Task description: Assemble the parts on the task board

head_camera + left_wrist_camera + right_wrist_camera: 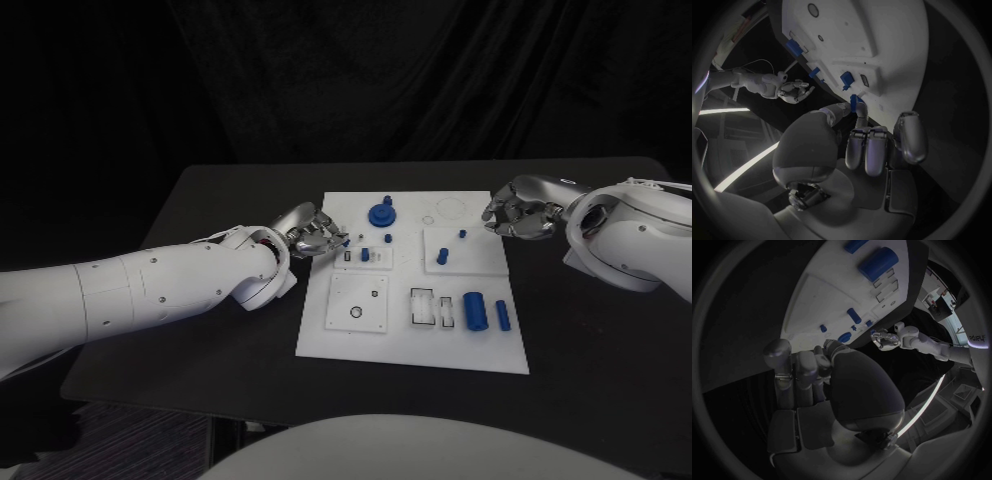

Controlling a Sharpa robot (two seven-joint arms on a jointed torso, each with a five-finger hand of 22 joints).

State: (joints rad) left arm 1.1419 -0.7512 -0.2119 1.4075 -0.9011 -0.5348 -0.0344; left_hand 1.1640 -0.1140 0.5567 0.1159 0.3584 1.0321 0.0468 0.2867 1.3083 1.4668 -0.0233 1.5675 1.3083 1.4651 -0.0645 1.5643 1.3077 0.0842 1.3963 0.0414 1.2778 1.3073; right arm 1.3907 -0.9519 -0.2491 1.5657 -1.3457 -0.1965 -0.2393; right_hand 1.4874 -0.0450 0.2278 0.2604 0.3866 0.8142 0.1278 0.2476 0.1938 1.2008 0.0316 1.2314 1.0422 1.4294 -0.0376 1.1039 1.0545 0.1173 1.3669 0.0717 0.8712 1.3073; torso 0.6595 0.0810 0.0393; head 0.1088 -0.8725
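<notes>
One task board (414, 345) lies between my two hands (left (313, 232), right (519, 212)); several blue cylinders (475, 312) stand on it.

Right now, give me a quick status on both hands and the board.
Left hand pinches a small blue part at the task board edge. Right hand beside the board, fingers curled, holding nothing. Nothing in the way.

Black table (227, 335) with a matte top, dark folded curtain (361, 80) hanging behind its far edge, strip of patterned floor (144, 440) below its near-left corner
</notes>
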